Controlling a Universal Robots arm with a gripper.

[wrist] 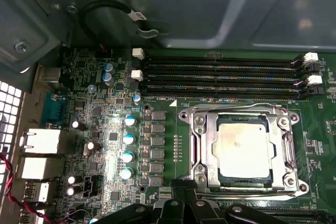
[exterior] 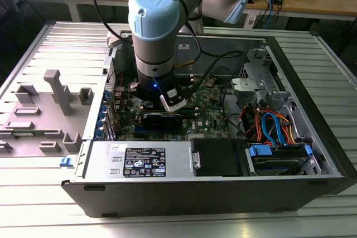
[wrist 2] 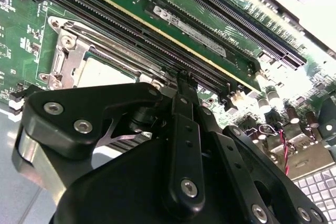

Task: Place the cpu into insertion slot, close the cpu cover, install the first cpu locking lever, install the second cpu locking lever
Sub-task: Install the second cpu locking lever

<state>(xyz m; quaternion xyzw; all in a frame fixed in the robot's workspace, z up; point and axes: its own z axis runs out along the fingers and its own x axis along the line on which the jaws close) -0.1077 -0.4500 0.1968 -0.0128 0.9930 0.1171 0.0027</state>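
Ribbed metal tabletop (exterior: 312,215) is seen under an open computer case (exterior: 223,188) in the exterior view, with a grey fixture plate (exterior: 44,115) at the exterior view's left. The arm (exterior: 159,26) is lowered into the case over the green motherboard (exterior: 209,112); the gripper (exterior: 167,101) is hidden among the parts there.

In the second wrist view, the black gripper (wrist 2: 181,80) is recorded just above the board, its fingers (wrist 2: 184,85) drawn together with nothing between them. The cpu (wrist 2: 102,72) is noted close beside the fingertips, seated in its socket, with long memory slots (wrist 2: 173,35) just beyond.

In the first wrist view, the cpu (wrist: 244,148) is seen lying flat in the insertion slot (wrist: 244,184), framed by the cpu cover (wrist: 202,150), which is closed down around it. The gripper (wrist: 181,195) is observed near that frame's edge.
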